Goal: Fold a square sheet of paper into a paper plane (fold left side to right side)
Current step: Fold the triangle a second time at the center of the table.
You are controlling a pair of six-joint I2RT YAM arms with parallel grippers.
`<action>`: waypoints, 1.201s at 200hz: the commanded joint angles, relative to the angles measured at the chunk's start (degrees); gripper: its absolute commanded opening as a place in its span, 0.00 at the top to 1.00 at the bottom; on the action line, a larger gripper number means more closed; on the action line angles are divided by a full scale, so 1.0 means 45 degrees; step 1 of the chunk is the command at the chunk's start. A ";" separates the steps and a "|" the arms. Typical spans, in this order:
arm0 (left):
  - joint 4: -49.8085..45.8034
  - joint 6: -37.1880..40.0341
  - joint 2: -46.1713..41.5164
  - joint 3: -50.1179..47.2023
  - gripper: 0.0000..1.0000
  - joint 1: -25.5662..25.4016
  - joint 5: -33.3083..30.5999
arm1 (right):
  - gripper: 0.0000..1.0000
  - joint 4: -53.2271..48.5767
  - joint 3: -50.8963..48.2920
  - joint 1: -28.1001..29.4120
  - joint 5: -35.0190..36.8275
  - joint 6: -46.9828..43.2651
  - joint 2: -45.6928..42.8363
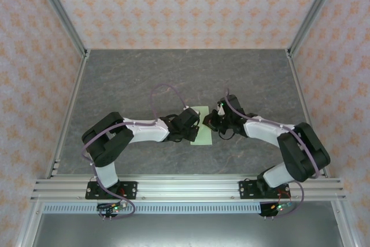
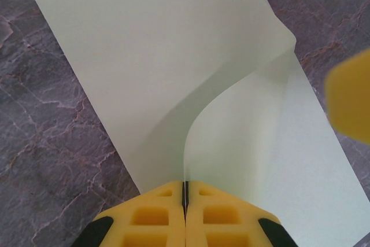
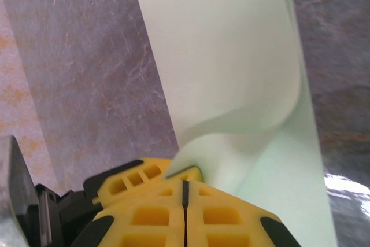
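left end effector is pinching the square sheet of paper | right end effector is moving closed beside its curl

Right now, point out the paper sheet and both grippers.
square sheet of paper [image 2: 162, 56], left wrist view, flat upper part.
left gripper [image 2: 185, 192], left wrist view, seam between shut fingertips.
right gripper [image 3: 185, 192], right wrist view, seam between shut fingertips.

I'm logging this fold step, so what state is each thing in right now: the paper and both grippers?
square sheet of paper: one side lifted and curled over the rest, not yet creased flat.
left gripper: shut on the paper's lifted edge.
right gripper: shut, tips at the lifted flap; grip unclear.
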 commanded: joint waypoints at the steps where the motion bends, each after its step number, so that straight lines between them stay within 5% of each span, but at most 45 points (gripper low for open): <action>1: -0.0532 0.0301 0.0118 -0.0032 0.94 0.0118 0.0045 | 0.93 0.0576 0.0575 0.0274 -0.0138 0.0092 0.0583; 240: -0.0688 0.0388 0.0200 0.0124 0.94 0.0106 0.0307 | 0.93 -0.1652 0.1038 0.0510 0.1150 -0.1225 0.2498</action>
